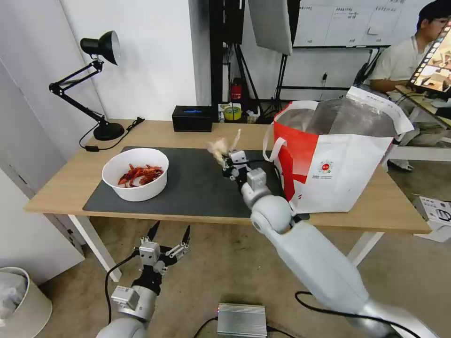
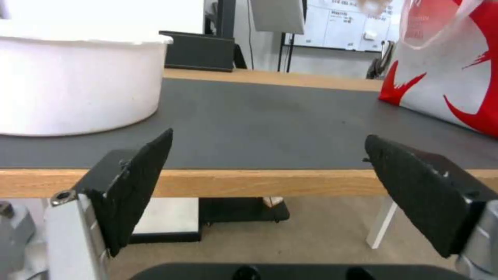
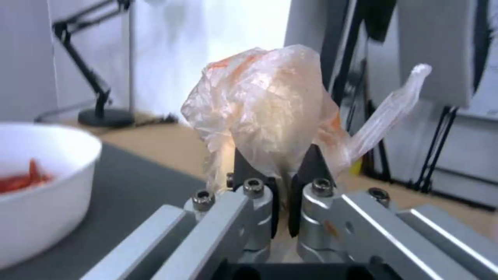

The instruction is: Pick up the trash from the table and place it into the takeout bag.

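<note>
Nearest the robot, the left claw [image 1: 169, 233] is just in front of the front edge of the bench [image 1: 56, 185], over the floor, its two black fingers [image 2: 136, 186] spread wide with nothing between them. Just past that edge lies the dark grey mat [image 1: 197, 183], and on its left part sits the white bowl [image 1: 135, 173] with red crayfish shells inside (the shells heaped toward the bowl's middle). Farther in, the right arm reaches over the mat, and the right claw [image 1: 224, 157] is clenched on the clear plastic bag [image 3: 270, 116], a crumpled, pale lump with orange smears and one twisted tail sticking out sideways; it is held up clear of the mat, near the left side of the takeout bag [image 1: 338, 159]. That red-and-white tote stands upright on the bench's right part, its foil-lined mouth open. Behind, a black box [image 1: 191, 118] rests near the bench's far edge, and a black desk lamp [image 1: 91, 84] stands at the far left corner.
</note>
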{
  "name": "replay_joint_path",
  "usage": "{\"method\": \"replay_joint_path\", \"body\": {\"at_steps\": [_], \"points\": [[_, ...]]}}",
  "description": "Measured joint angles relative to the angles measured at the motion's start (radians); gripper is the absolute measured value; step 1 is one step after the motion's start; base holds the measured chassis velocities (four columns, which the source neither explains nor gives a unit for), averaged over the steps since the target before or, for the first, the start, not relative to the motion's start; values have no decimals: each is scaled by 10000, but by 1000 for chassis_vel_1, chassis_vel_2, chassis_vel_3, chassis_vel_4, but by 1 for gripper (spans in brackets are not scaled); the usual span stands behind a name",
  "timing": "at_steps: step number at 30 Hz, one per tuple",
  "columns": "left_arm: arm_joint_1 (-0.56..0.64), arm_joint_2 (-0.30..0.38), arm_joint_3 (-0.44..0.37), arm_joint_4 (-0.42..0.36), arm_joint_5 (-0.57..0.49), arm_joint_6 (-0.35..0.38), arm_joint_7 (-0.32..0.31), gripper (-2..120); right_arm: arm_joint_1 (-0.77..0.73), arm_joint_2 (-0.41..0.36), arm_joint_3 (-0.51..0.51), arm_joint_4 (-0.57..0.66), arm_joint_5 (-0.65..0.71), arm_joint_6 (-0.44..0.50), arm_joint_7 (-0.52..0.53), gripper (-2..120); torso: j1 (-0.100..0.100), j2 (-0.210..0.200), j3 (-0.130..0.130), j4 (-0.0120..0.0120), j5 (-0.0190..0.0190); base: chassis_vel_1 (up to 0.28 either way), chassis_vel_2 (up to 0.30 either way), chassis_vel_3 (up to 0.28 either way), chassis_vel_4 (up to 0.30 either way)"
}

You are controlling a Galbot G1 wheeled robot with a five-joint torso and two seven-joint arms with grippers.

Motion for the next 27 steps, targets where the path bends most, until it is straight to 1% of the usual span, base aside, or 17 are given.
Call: {"method": "replay_joint_path", "body": {"at_steps": [3, 7, 11, 13, 14, 20, 27], "points": [[18, -9, 27, 1, 41, -32, -7, 100, -494, -231, 578, 1024, -387, 395, 306, 3, 0, 0, 0, 2, 0, 0, 0, 0, 0], [19, -83, 97, 3, 156, -33, -8, 100, -655, -406, 1012, 1485, -511, 502, 564, 3, 0, 0, 0, 1, 0, 0, 0, 0, 0], [19, -112, 128, 19, 188, -33, -10, 100, -727, -527, 1326, 1726, -562, 540, 843, 3, -1, 0, 0, 1, 0, 0, 0, 0, 0], [19, -133, 143, 48, 198, -33, -12, 100, -811, -638, 1685, 1943, -559, 554, 1049, 3, -1, 0, 0, 1, 0, 0, 0, 0, 0], [19, -133, 143, 48, 198, -33, -12, 100, -811, -638, 1685, 1943, -559, 554, 1049, 3, -1, 0, 0, 1, 0, 0, 0, 0, 0], [2, -182, 208, 103, 221, -34, -14, 100, -922, -839, 2426, 2152, -478, 482, 1459, 3, 0, 1, 2, 1, 0, 0, 0, 0, 0], [-16, -229, 265, 110, 281, -34, -14, 100, -1007, -1127, 2940, 2275, -264, 306, 1778, 3, 0, 0, 1, 1, 0, 0, 0, 0, 0]]}}
